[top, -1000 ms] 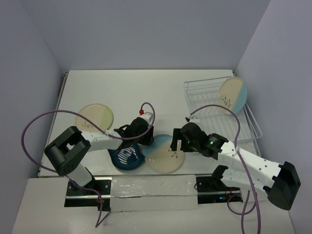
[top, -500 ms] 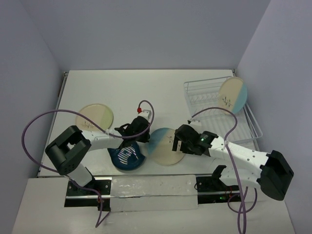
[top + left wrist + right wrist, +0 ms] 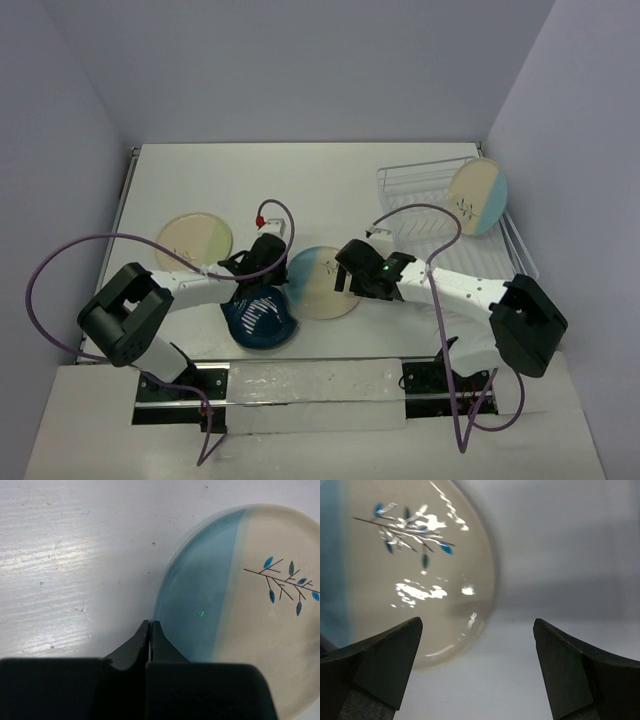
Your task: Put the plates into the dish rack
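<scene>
Middle plate (image 3: pixel 322 283) between both claws: rim at left claw (image 3: pixel 150 625) tips, opposite edge just ahead of right claw (image 3: pixel 477 625). Dish (image 3: pixel 258 315) on surface (image 3: pixel 330 190), near side of left claw, close. Lone plate (image 3: pixel 194 240) well left of left claw. Dish rack (image 3: pixel 410 190) far right beyond right claw, racked plate (image 3: pixel 477 196) standing in it.

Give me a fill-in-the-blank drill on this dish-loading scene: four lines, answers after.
1. The left pincer, beside the blue rim of the sprig plate, is ____.
2. The right pincer is wide ____.
3. The dish rack holds ____ standing plate.
4. The teal leaf dish lies nearest the ____ pincer.

Missing words: shut; open; one; left.
</scene>
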You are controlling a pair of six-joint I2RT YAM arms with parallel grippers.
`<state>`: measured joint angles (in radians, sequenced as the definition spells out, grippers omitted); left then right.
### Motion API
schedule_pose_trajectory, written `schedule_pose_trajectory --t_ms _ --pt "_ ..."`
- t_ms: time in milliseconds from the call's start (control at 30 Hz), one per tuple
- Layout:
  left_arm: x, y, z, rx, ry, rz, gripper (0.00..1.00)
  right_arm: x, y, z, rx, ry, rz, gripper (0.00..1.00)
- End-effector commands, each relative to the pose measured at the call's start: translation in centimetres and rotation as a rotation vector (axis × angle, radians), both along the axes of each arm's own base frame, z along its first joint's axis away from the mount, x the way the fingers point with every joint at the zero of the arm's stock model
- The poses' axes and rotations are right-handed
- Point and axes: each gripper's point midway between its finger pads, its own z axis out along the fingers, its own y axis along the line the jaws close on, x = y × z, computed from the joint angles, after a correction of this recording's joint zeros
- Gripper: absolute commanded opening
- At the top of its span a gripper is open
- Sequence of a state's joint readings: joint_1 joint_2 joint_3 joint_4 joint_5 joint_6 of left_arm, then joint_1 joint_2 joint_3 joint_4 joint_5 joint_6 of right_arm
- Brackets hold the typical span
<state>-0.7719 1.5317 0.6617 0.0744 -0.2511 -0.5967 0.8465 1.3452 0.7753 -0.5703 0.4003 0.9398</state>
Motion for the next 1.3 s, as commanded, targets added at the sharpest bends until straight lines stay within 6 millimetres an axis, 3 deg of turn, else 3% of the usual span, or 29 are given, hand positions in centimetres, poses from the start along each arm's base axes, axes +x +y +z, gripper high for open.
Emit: schedule_pose_trajectory --t_ms 0,167,467,700,833,1000,1067,1167,1267 --pt "0.7 1.6 -0.6 0.033 0.017 0.071 0.0 4.5 5.3 2.4 0.163 -0.098 0.053 1.0" --pt "0.7 2.2 -0.9 0.024 0.034 0.093 0.0 5.3 5.5 0.7 0.141 -0.049 0.048 0.99" --pt "0.7 2.0 -1.2 0.021 0.043 0.082 0.0 5.1 3.3 -1.3 0.103 -0.018 0.006 0.99" --pt "0.6 1.6 -1.8 0.025 0.065 0.066 0.0 4.9 3.7 -3.2 0.102 0.025 0.014 0.99" --pt "0.5 1.4 -1.8 0.014 0.066 0.061 0.0 4.4 5.2 -4.0 0.164 0.066 0.068 0.98" --pt "0.3 0.7 -2.1 -0.031 0.081 0.059 0.0 4.3 7.8 -1.6 0.307 0.014 0.178 0.98" --pt "0.1 0.3 -2.2 -0.062 0.092 0.054 0.0 4.6 8.4 0.5 0.362 -0.035 0.205 0.98" --pt "-0.3 -0.5 -2.4 -0.107 0.11 0.04 0.0 5.0 10.3 5.1 0.499 -0.143 0.28 0.98" --pt "-0.2 -0.6 -2.5 -0.105 0.115 0.042 0.0 5.5 11.1 7.8 0.56 -0.207 0.291 0.98"
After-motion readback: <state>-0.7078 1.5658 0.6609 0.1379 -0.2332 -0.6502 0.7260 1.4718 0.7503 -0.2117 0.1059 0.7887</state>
